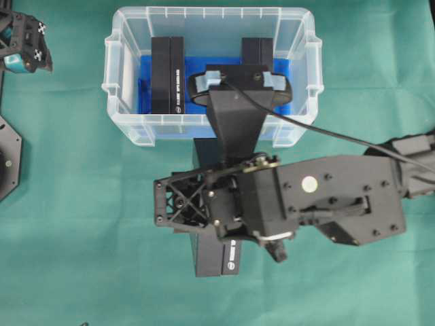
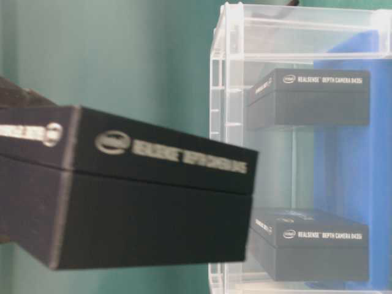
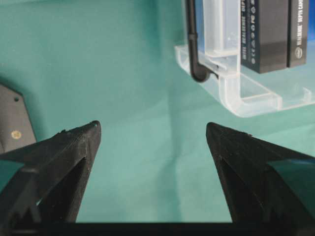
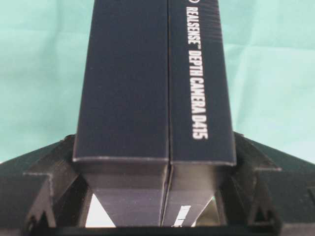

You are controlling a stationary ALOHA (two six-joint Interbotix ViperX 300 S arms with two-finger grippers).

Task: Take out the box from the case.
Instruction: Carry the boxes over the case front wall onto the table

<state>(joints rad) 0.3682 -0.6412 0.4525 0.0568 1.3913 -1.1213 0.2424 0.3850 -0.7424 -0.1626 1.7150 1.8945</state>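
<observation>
Wrinkled green cloth covers the tabletop (image 1: 68,204). The right end effector (image 4: 155,196) pinches a matte black rectangular box (image 4: 152,78) at lower centre, outside the ribbed clear plastic case (image 1: 211,132); the left end effector (image 3: 152,142) stands spread, upper left.

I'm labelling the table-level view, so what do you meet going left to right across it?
The black box held by the right gripper → the case's clear near corner → the two black boxes inside the case, upper and lower → the blue lining.
</observation>
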